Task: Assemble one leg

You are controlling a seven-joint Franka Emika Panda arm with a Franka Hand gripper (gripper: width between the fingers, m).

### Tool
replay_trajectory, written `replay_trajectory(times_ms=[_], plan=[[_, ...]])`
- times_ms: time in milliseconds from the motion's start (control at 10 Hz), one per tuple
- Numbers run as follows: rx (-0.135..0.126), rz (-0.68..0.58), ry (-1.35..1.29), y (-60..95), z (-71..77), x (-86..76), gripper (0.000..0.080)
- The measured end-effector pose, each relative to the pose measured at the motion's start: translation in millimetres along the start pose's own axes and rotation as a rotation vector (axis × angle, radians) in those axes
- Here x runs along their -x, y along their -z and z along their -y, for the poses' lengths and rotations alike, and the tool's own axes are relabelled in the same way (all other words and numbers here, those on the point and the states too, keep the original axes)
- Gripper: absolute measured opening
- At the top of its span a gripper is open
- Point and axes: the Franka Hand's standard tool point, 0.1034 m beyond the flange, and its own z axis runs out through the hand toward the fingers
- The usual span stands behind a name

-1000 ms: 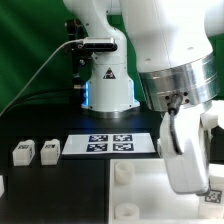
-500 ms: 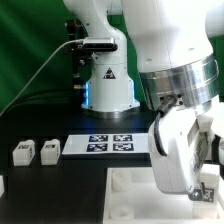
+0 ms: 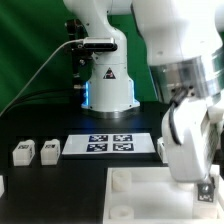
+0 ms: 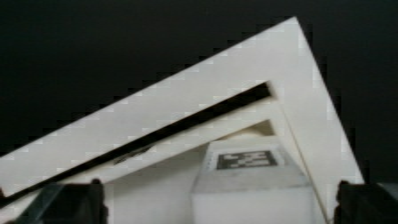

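While two legs (image 3: 35, 151) sit left, hand (image 3: 205, 190) hovers far right.

Two legs (image 3: 35, 152) sit side by side on the table (image 3: 60, 185), at the exterior view's left. The marker board (image 3: 108, 145) lies just to their right, in front of my base (image 3: 108, 85). The big square piece (image 3: 135, 195) lies nearer the camera, under my arm.

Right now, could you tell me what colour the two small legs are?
White, with black-and-white markers; the legs show best in the exterior view.

The table (image 3: 40, 185) is viewed frontally toward the arm's base (image 3: 108, 85), whereas the large white piece (image 4: 214, 130), seen in both views, is imaged closely from the wrist.
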Motion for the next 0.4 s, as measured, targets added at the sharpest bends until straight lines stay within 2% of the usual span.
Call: replay_trajectory(times_ms=[400], plan=[[0.006,-0.006,-0.001,-5.1,-1.3,-2.8,0.0649]])
